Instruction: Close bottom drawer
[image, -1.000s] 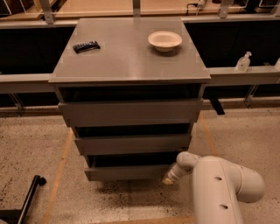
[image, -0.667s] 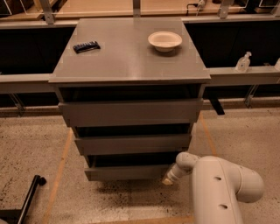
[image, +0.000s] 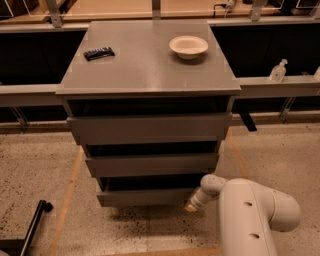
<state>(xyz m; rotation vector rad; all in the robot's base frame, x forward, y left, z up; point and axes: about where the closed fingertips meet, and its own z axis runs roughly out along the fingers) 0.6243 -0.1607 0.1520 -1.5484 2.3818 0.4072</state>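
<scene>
The grey cabinet (image: 150, 65) stands in the middle of the camera view with three drawers. The bottom drawer (image: 145, 197) is the lowest one, with a flat handleless grey front; a dark gap shows above its front. The middle drawer (image: 152, 165) and the taller top drawer (image: 150, 128) sit above it. My white arm (image: 250, 215) reaches in from the lower right. My gripper (image: 192, 204) is at the right end of the bottom drawer's front, low by the floor.
A white bowl (image: 188, 46) and a small dark object (image: 98, 52) lie on the cabinet top. A spray bottle (image: 278, 71) stands on the ledge at right. A black bar (image: 35, 225) lies on the speckled floor at lower left.
</scene>
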